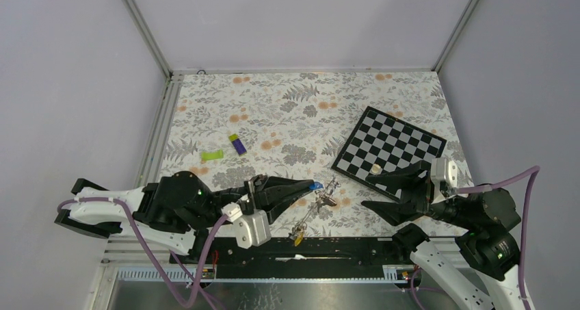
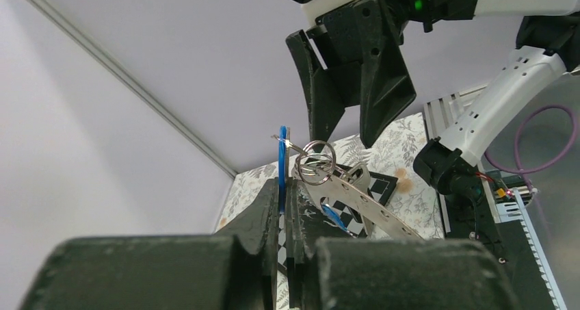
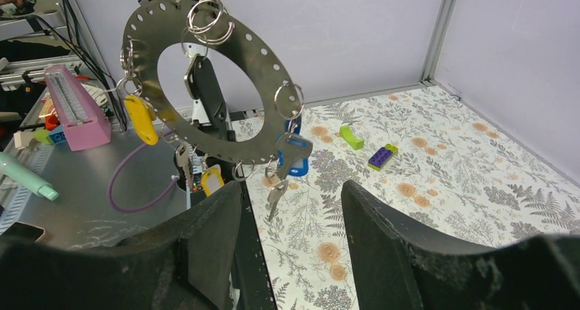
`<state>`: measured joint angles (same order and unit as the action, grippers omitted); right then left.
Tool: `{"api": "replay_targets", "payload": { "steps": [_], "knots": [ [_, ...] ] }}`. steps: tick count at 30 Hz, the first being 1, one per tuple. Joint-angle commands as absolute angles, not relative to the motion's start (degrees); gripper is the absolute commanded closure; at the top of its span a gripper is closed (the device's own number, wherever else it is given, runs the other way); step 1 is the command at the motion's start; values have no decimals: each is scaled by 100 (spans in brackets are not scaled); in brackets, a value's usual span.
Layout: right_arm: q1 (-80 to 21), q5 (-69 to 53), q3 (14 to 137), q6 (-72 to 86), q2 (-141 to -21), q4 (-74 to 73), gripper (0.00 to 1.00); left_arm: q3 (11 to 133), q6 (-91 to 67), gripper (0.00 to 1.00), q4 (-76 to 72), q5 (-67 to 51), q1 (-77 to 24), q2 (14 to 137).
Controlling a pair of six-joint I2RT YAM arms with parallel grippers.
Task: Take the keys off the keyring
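Note:
My left gripper [image 1: 309,185] is shut on a blue key tag [image 1: 316,185], seen edge-on between its fingers in the left wrist view [image 2: 282,163]. The keyring [image 1: 311,215], a large flat grey metal ring [image 3: 271,74] with small holes, hangs from that tag above the table's near edge. Several keys dangle from it on small split rings [image 2: 314,161]: a yellow tag [image 3: 140,115], a blue-headed key [image 3: 294,161], a silver key [image 3: 273,195]. My right gripper [image 1: 367,191] is open and empty, a short way right of the keyring, its jaws facing it [image 3: 291,214].
A black-and-white chessboard [image 1: 390,146] lies at the right with a small pale piece [image 1: 377,168] on it. A purple-and-green block [image 1: 238,144] and a green block [image 1: 212,155] lie on the flowered cloth at the left middle. A black rail [image 1: 328,245] runs along the near edge.

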<state>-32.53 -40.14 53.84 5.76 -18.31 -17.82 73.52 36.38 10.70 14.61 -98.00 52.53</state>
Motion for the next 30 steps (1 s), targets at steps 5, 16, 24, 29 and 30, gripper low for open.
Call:
{"api": "replay_targets", "payload": {
  "steps": [5,16,24,29,30],
  "knots": [
    [-3267,-4114,5743,625,-1944,-1557,36,7714,3518,100,944,956,-9825,5201],
    [-3265,-4609,6051,1107,-2206,-1095,36,7765,3507,100,1103,826,-9826,5390],
    [-3268,-4633,6111,983,-2303,-1189,36,7793,3507,100,1092,782,-9818,5424],
    [-3269,-4865,6002,1121,-2319,-1002,37,7795,3523,100,1191,608,-9824,5431],
    [-3266,-5010,5987,1153,-2335,-973,37,7788,3539,100,1225,580,-9826,5446]
  ]
}}
